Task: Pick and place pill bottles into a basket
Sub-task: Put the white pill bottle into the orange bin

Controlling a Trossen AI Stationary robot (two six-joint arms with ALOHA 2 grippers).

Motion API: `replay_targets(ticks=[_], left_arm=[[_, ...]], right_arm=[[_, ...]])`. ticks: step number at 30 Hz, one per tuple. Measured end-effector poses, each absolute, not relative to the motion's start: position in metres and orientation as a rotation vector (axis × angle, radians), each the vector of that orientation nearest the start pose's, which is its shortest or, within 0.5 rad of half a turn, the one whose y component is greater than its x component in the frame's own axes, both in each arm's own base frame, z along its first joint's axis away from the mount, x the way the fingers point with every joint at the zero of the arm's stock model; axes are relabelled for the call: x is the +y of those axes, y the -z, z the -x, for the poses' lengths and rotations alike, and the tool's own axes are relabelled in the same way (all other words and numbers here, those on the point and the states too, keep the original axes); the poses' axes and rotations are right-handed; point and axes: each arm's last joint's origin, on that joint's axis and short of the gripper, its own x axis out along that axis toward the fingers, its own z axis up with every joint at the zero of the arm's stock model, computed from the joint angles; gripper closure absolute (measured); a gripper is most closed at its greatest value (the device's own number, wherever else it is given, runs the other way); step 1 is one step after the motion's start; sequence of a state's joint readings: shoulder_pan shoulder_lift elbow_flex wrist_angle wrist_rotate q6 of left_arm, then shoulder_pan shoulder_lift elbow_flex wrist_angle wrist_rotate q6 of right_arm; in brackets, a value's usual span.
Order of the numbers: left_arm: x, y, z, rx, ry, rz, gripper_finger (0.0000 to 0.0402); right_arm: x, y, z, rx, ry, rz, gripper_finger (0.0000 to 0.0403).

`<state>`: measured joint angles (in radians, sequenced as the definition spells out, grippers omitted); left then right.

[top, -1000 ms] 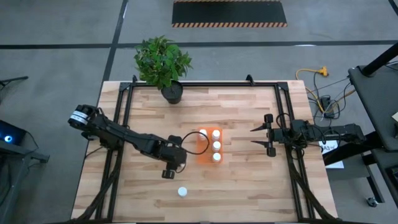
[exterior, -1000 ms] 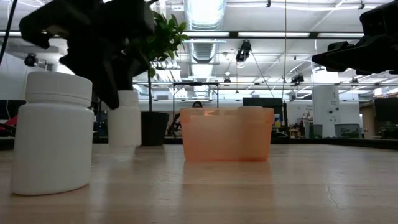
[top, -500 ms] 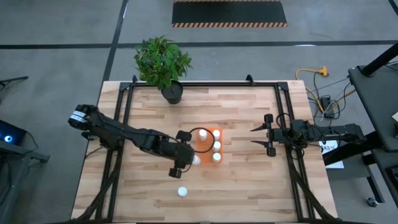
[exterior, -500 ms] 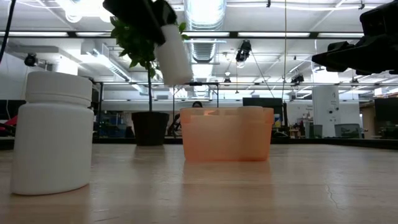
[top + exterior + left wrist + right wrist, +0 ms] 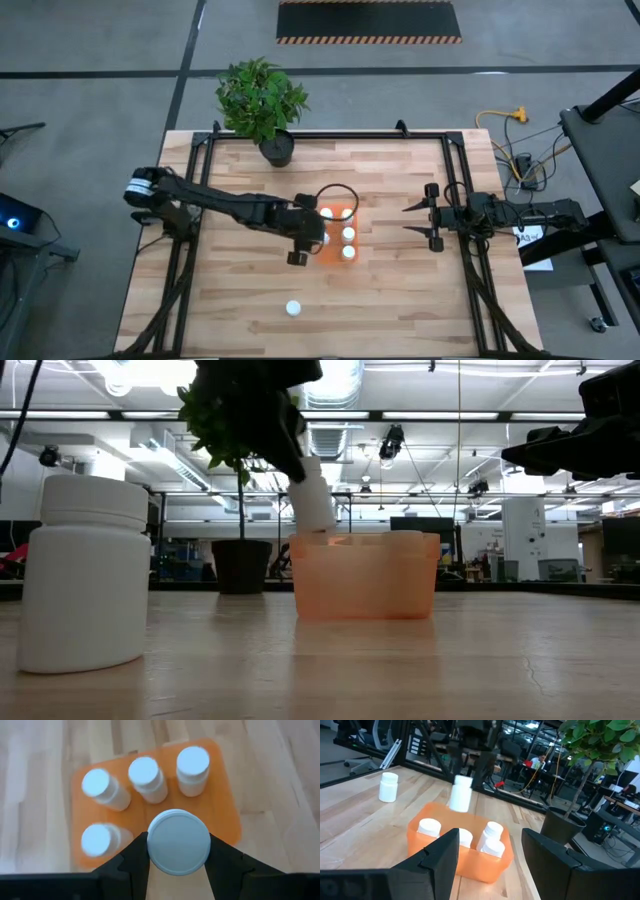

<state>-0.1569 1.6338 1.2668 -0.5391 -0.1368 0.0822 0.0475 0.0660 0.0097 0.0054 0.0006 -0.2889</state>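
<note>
The orange basket [image 5: 337, 243] stands mid-table and holds several white pill bottles, such as one at its far right corner [image 5: 348, 213]; they also show in the left wrist view [image 5: 192, 762]. My left gripper [image 5: 316, 238] is shut on another bottle [image 5: 178, 842] over the basket's near-left part. One more bottle [image 5: 293, 308] stands upright on the table near the front edge; it is large at the left of the low view [image 5: 85, 585]. My right gripper [image 5: 420, 223] is open and empty, to the right of the basket. My left gripper pinches the bottle between its two fingers [image 5: 134, 857], on opposite sides of its cap end [image 5: 178, 827], coming from above and pointing down. The bottle hangs tilted below the gripper [image 5: 312, 500], lifted clear, its lower end just above the basket's rim.
A black plant pot [image 5: 277, 150] with a green plant stands at the table's far edge, left of centre. Dark frame rails [image 5: 190, 200] run along the table's left and right sides. Bare wood lies in front of the basket and around the loose bottle.
My left gripper has lifted the bottle off the table, where it stood left of and nearer than the basket. It has carried the bottle up and toward the table's right and far side, over the basket. The bottle now hangs tilted. The right arm has kept still.
</note>
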Motion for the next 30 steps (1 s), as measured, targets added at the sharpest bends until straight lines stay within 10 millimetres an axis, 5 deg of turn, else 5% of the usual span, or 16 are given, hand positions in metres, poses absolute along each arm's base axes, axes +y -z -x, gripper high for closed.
replay_targets(ticks=[13,30], left_arm=[[-0.042,-0.225,-0.383,1.02,0.052,-0.242,0.0262],[-0.034,-0.212,-0.391,1.08,0.017,-0.265,0.0248]], right_arm=[[0.005,-0.162,-0.101,0.051,-0.054,0.29,0.0197],[0.005,-0.161,-0.102,0.052,-0.053,0.29,0.0197]])
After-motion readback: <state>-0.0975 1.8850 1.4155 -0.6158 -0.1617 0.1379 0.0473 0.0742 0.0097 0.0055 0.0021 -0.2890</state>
